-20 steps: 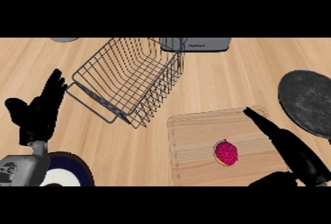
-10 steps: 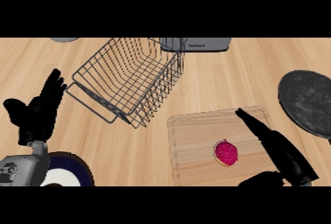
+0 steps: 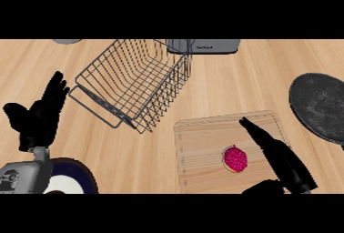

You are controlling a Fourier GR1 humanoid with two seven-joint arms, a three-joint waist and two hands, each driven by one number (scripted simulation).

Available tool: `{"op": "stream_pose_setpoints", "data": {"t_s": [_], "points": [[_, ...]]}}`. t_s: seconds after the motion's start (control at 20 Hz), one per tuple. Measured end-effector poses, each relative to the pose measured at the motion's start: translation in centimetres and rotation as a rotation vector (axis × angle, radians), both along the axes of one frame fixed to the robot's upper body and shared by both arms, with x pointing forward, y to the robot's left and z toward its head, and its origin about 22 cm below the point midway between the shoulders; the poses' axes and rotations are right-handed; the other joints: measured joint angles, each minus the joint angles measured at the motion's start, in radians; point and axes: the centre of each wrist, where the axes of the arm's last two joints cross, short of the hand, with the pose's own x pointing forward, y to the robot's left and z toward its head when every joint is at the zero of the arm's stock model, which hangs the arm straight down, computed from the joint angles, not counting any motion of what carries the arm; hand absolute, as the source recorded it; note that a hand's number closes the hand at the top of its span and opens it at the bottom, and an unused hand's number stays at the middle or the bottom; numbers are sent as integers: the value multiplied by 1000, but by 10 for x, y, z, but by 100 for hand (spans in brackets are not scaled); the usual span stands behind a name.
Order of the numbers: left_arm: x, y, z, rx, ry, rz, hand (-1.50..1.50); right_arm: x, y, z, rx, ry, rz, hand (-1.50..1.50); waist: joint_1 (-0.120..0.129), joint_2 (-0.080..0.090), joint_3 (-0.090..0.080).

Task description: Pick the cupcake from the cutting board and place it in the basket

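While the wire basket [image 3: 134,84] lies near the counter's far edge, left of centre, the cutting board [image 3: 201,136] sits at the near edge, right of centre. Right hand [image 3: 279,157] over the board's right part, fingers straight, thumb apart, empty. Left hand [image 3: 39,113] rests open near the left edge. Cupcake [image 3: 235,159] on the board's near half, just left of the right hand, the nearer one.

A dark round pan [image 3: 321,107] runs off the view's right edge, and a grey appliance [image 3: 205,46] and a small grey object [image 3: 67,41] are cropped at the top. The navy-rimmed plate [image 3: 70,178] is cut by the bottom edge and partly hidden behind the left forearm [image 3: 23,177]. The appliance's lettering is unreadable.
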Motion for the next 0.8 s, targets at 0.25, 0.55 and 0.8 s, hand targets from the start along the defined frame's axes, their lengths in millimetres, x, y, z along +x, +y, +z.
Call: {"op": "stream_pose_setpoints", "data": {"t_s": [0.25,0.55,0.8], "points": [[3,-4,1,3,4,1,0,1,5,-13,-40,13,-8,-150,-1,0,0],[0,1,7,1,2,6,0,11,4,-23,-56,15,-9,-150,0,0,0],[2,6,-1,-3,7,1,0,15,11,-29,-69,27,-3,-150,0,0,0]]}}
